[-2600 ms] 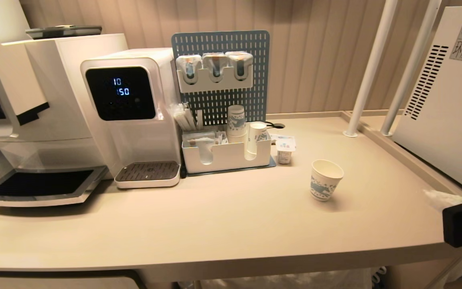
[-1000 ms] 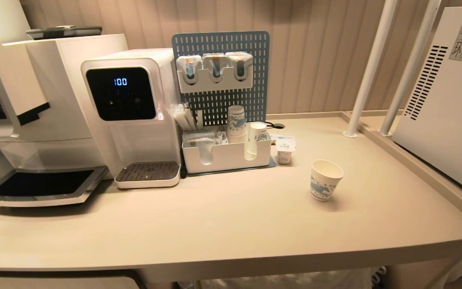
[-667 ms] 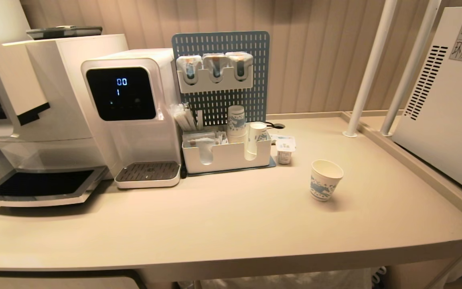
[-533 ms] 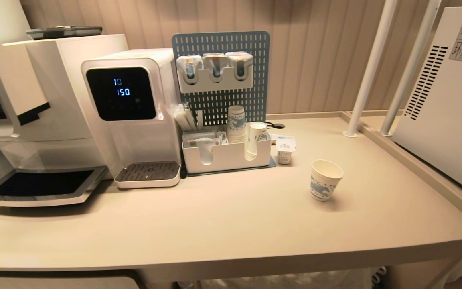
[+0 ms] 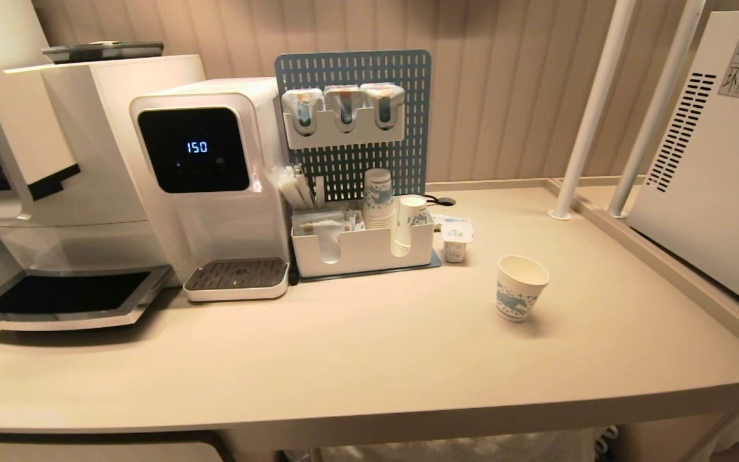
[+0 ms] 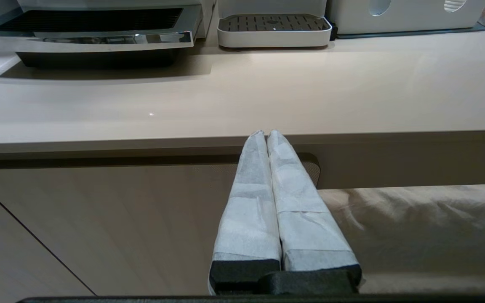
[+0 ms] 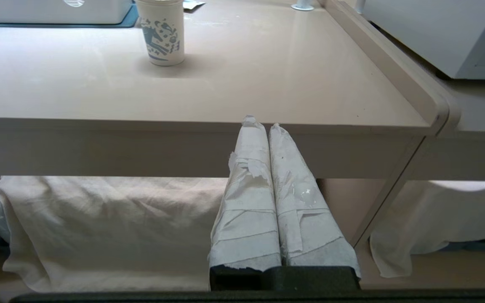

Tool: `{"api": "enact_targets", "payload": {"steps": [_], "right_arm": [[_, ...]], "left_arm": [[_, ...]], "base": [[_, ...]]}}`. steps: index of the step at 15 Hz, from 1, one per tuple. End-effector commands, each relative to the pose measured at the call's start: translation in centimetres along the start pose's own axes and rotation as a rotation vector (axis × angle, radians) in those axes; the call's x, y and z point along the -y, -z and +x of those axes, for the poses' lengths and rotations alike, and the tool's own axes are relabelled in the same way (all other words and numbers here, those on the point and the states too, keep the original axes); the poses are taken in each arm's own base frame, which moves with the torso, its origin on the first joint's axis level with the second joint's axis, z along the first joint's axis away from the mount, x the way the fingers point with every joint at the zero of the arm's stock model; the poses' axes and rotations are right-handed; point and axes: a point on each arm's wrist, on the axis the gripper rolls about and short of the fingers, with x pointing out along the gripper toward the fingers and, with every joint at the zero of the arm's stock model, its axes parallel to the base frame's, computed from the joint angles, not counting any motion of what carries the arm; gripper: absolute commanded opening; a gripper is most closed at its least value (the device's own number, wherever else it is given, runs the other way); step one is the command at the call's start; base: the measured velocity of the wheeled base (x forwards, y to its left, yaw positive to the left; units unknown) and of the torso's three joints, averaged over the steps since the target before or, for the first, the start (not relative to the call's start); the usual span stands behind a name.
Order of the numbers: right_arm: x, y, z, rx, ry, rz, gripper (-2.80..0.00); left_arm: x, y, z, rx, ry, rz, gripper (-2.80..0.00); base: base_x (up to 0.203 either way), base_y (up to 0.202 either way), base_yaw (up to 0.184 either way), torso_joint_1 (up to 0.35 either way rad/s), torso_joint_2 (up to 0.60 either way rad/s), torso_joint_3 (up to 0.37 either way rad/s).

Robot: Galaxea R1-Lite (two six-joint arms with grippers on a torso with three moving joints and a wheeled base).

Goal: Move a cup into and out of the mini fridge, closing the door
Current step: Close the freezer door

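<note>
While my two arms are hanging low in front of the counter's (image 5: 344,366) front edge, out of my head view, I am keeping both pincers clenched on nothing. My left gripper (image 6: 266,134) is pointing at the counter edge with its white-wrapped fingers (image 6: 246,210) pressed together, below the drip tray (image 6: 274,29) of the water dispenser (image 5: 209,173). My right gripper (image 7: 259,124) is doing likewise further along the same edge, its taped fingers (image 7: 297,210) touching each other, with a pale cloth (image 7: 99,219) lying underneath the counter behind them. The cup (image 5: 521,287) is standing upright and alone on the counter, apart from everything, nearer to me than the white organiser tray (image 5: 363,250) holding stacked paper cups (image 5: 378,197). The mini fridge (image 5: 716,160) is sitting on the raised side shelf at my right, showing me its vented side wall; its door I cannot see from here.
</note>
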Motion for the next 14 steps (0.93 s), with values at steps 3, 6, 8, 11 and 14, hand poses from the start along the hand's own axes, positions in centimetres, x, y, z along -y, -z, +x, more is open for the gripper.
{"api": "enact_targets", "payload": {"steps": [3,6,8,11,14], "right_arm": [[-0.07,0.57,0.13,-0.019,-0.002,-0.015,-2.80],[-0.07,0.56,0.14,-0.016,-0.004,-0.026,-2.80],[-0.07,0.55,0.13,-0.017,-0.004,-0.026,-2.80],[-0.07,0.55,0.13,-0.017,-0.003,-0.026,-2.80],[-0.07,0.55,0.13,-0.017,-0.003,-0.027,-2.80]], "left_arm": [[0.00,0.05,0.01,-0.002,0.000,0.000,-2.80],[0.00,0.03,0.02,-0.004,0.000,0.012,-2.80],[0.00,0.09,0.01,-0.007,0.001,0.012,-2.80],[-0.01,0.05,0.01,-0.002,-0.003,0.000,-2.80],[-0.01,0.07,0.02,-0.006,-0.006,0.001,-2.80]], "base": [[0.000,0.000,0.000,0.000,0.00,0.000],[0.000,0.000,0.000,0.000,0.00,0.000],[0.000,0.000,0.000,0.000,0.00,0.000],[0.000,0.000,0.000,0.000,0.00,0.000],[-0.073,0.000,-0.002,0.000,0.00,0.001]]}}
